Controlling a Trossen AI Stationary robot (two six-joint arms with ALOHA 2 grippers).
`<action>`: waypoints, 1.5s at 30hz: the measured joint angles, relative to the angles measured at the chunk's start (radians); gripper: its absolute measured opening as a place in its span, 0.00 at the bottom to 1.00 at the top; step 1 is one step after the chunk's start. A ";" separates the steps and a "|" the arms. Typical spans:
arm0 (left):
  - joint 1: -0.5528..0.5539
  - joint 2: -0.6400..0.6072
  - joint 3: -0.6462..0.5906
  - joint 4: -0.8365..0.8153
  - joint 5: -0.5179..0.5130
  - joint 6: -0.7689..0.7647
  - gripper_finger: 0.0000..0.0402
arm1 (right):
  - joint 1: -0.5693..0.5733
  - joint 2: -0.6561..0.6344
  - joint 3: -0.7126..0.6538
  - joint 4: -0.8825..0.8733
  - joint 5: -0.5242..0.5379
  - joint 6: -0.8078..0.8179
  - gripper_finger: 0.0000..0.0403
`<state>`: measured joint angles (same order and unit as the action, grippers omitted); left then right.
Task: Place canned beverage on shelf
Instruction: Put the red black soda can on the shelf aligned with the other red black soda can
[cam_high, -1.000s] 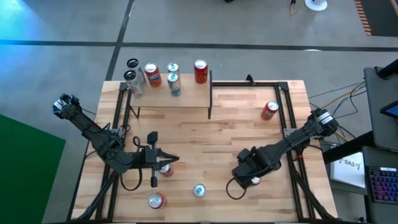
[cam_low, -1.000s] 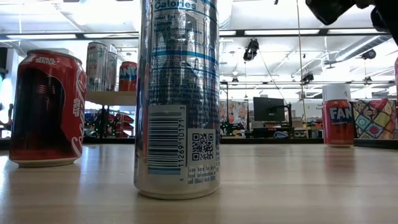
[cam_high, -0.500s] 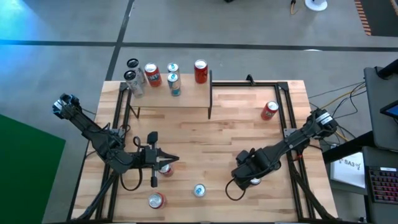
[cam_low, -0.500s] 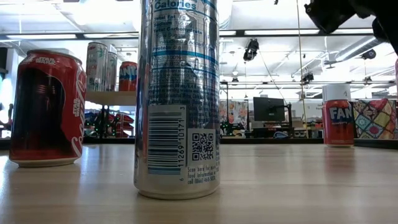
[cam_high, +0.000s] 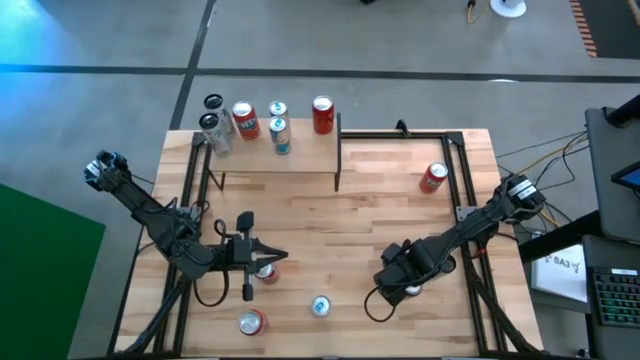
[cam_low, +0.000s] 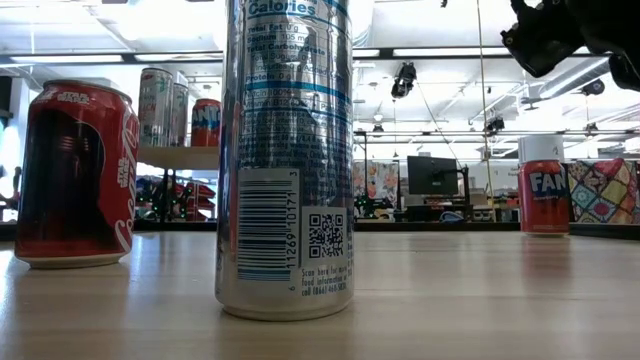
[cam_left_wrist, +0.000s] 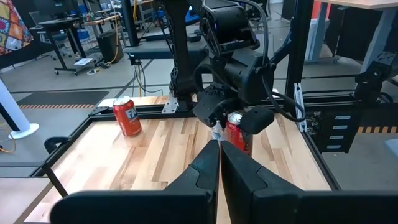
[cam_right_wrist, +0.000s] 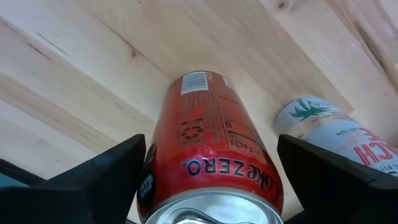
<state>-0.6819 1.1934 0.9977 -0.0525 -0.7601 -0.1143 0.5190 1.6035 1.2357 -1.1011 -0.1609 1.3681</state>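
Right gripper (cam_right_wrist: 208, 180) spread wide, fingers either side of the red Coke Zero can (cam_right_wrist: 211, 155), near right of table. Left gripper (cam_left_wrist: 219, 163) clenched empty, near left.

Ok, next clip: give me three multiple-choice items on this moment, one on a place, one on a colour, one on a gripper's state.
1. Where does the can at the right gripper stand?
A. on the shelf
B. on the tabletop
C. on the floor

2. What colour is that can?
A. green
B. red
C. yellow

3. How is the left gripper?
A. shut, holding nothing
B. wide open
C. shut on a can

Answers:
1 B: the right gripper is low over the near right part of the tabletop, and its wrist view shows the can standing on the wood between its open fingers.
2 B: the can's side is red with dark lettering.
3 A: in its own wrist view the left gripper has its fingers pressed together with nothing between them.
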 joint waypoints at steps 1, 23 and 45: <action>0.000 0.000 0.000 0.000 0.000 0.000 0.00 | 0.000 0.000 0.000 0.000 0.004 -0.001 0.86; 0.000 0.000 0.000 0.000 0.000 0.000 0.00 | -0.029 0.001 0.190 -0.023 0.114 -0.114 0.69; 0.001 -0.012 0.004 0.021 -0.075 0.117 0.00 | -0.335 0.000 0.549 -0.027 0.267 -0.639 0.69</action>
<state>-0.6807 1.1817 1.0018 -0.0315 -0.8347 0.0024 0.1843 1.6039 1.7843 -1.1285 0.1062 0.7290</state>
